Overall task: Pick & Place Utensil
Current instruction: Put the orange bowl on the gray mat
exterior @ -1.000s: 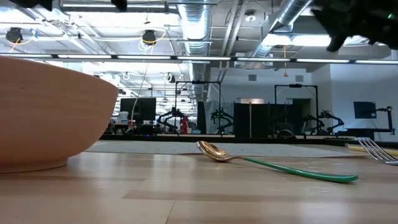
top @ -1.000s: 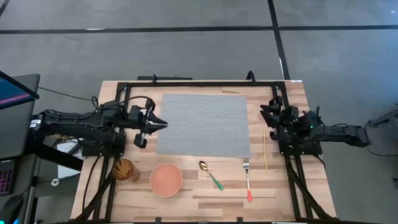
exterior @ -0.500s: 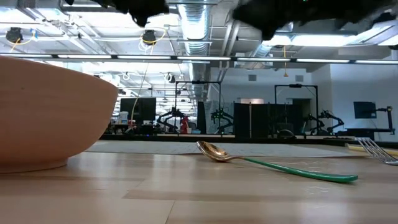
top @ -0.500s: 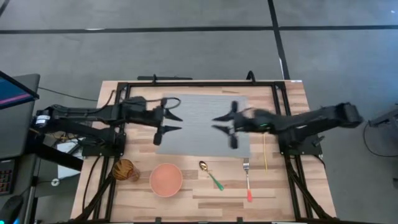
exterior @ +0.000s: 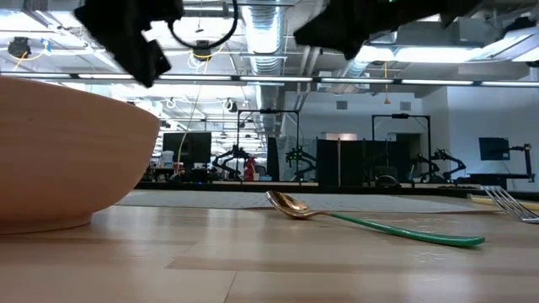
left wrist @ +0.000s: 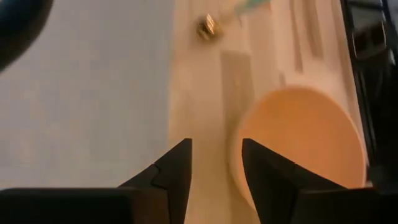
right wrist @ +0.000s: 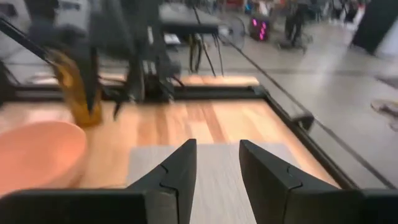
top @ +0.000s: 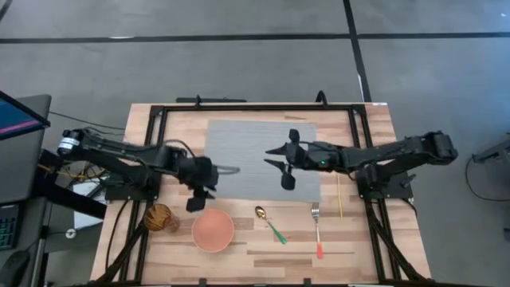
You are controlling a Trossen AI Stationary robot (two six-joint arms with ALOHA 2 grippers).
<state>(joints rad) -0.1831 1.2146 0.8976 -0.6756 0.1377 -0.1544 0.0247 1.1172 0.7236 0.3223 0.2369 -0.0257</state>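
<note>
So the utensils are all lying along the near edge of the table, nothing picked up yet. The spoon [top: 270, 223] with the gold bowl and green handle sits just off the 6 o'clock edge of the grey mat [top: 259, 159], and the fork [top: 316, 229] with the red-tipped handle lies to its 3 o'clock side, a bit apart. A pale chopstick [top: 340, 194] lies just off the mat's 3 o'clock edge.

Handling-wise, my guess: the spoon is light, stiff and flat to the wood, so it'll be fiddly. In the low view the handle only lifts off the table near the bowl end, so I'd pinch across the thin neck there, or mid-handle. The gold bowl looks polished and slippery, and a bad squeeze could make it skate away. Not fragile though.

Arm poses: the left gripper [top: 209, 174] is reached out over the mat's 8 o'clock corner, tilted downward, with the orange bowl [top: 213, 229] at its 6 o'clock. Its wrist view shows the two fingers [left wrist: 177, 168] spread with nothing between them, looking down at the mat edge, the bowl and the spoon farther off. The right gripper [top: 280, 160] is stretched long across the mat, up in the air around the mat's 4 o'clock area, the spoon roughly at its 6 o'clock. Its fingers are parted and empty too. There's also an amber cup [top: 161, 217] at the bowl's 9 o'clock.
</note>
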